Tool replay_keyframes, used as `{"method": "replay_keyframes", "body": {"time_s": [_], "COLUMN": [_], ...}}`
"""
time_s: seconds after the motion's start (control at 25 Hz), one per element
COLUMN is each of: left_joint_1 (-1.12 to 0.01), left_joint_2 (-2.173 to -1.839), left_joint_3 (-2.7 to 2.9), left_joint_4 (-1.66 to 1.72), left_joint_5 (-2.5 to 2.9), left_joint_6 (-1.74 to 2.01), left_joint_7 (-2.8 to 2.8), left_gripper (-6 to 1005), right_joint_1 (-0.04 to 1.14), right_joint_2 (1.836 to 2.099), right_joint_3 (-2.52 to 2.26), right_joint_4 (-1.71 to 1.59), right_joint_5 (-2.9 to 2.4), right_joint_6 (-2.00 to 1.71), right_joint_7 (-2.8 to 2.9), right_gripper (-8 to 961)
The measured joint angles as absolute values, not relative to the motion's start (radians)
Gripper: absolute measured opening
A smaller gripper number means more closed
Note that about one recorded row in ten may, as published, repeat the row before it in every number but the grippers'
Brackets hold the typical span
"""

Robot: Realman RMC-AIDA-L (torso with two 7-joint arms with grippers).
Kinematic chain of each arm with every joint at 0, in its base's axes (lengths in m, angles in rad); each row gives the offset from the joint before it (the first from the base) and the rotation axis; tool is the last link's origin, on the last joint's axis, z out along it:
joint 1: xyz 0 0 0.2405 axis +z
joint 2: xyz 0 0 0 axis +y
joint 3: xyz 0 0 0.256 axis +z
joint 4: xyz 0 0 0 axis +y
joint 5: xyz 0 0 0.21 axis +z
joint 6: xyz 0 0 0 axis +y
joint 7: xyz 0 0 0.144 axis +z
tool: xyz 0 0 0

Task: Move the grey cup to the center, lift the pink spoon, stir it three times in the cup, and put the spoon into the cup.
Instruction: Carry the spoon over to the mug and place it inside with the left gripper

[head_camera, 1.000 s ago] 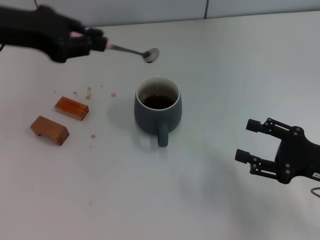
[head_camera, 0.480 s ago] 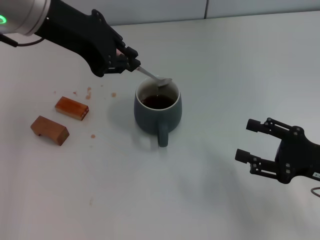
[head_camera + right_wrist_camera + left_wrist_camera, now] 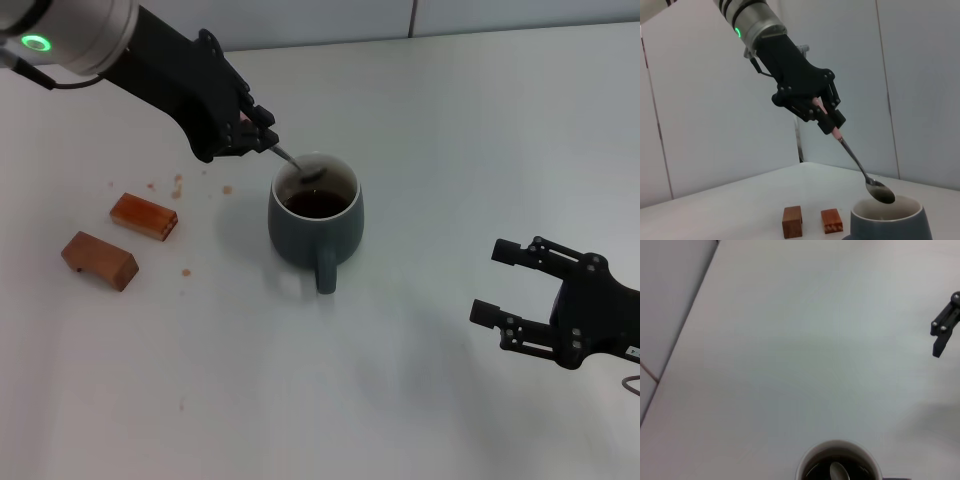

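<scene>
The grey cup [image 3: 315, 217] is sitting mid-table, handle toward the robot. The left gripper [image 3: 255, 135] is clamping the pink spoon [image 3: 852, 157], its bowl hanging just above the cup's rim. The right gripper [image 3: 505, 280] is idling well right, fingers apart. Two brown blocks [image 3: 115, 240] are lying left.

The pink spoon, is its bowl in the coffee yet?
Not yet. The pink spoon, held by the left gripper, hangs with its bowl at the grey cup's rim, above the liquid.

We see bright, even, diffuse light on the white table [image 3: 450, 120]. The grey cup [image 3: 315, 220] casts only a faint, soft-edged shadow toward its left. No glare shows, and the head view stays sharp throughout.
</scene>
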State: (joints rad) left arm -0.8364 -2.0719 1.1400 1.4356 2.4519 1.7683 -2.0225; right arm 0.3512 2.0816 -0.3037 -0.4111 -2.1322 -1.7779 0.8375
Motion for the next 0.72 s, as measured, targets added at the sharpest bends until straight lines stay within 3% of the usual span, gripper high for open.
{"method": "replay_keyframes", "body": {"time_s": [0.72], "left_joint_1": [-0.898], "left_joint_2": [-2.079], "left_joint_3": [1.305], "left_joint_4": [1.313], "left_joint_5": [2.546], "left_joint_6": [1.645], "left_joint_7": [-2.026], "left_gripper": [134], "right_joint_1": [0.352], "right_joint_2": [2.082], "right_joint_3": [-0.311], "right_joint_4": [-0.411], "right_joint_5": [-2.132], "right_joint_6": [-1.779], "right_joint_7": [0.838], "right_gripper": [787]}}
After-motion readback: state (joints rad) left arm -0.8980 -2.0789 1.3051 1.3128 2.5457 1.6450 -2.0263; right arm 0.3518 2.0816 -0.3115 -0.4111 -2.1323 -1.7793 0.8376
